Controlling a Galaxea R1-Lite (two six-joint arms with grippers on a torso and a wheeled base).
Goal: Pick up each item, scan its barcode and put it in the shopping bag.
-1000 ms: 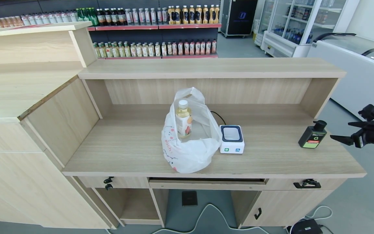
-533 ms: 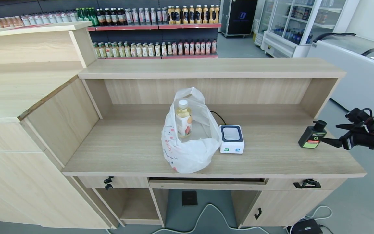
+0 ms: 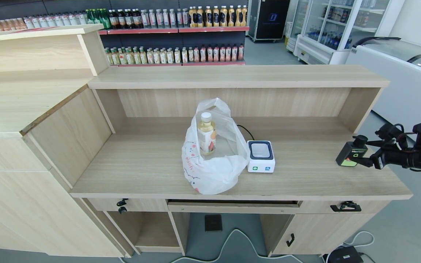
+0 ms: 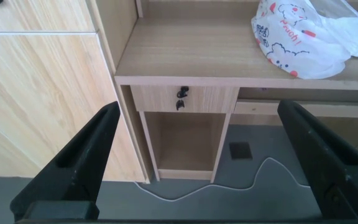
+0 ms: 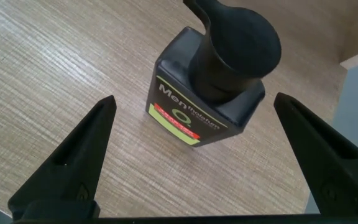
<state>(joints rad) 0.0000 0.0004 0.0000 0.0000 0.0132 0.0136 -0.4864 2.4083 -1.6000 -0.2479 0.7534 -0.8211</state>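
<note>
We find the counter [image 3: 305, 179] carrying the shopping bag [image 3: 214, 171], one drink bottle [image 3: 207, 137] already inside, with the scanner [image 3: 261, 156] just beside it. The dark pump bottle [image 3: 351, 155] stands upright near the counter's right end. The right gripper [image 3: 364, 151] has its fingers spread wide on either side of it, with no contact evident. The left gripper [image 4: 199, 109], also wide, holds nothing. We advise closing squarely on the flat body below the pump head and keeping the bottle upright.

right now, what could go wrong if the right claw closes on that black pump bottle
The black pump bottle with the green label stands near the right end of the wooden counter; an off-centre squeeze by the open right claw could tip it over the edge. The white plastic shopping bag already holds an upright yellow drink bottle that could get knocked.
</note>
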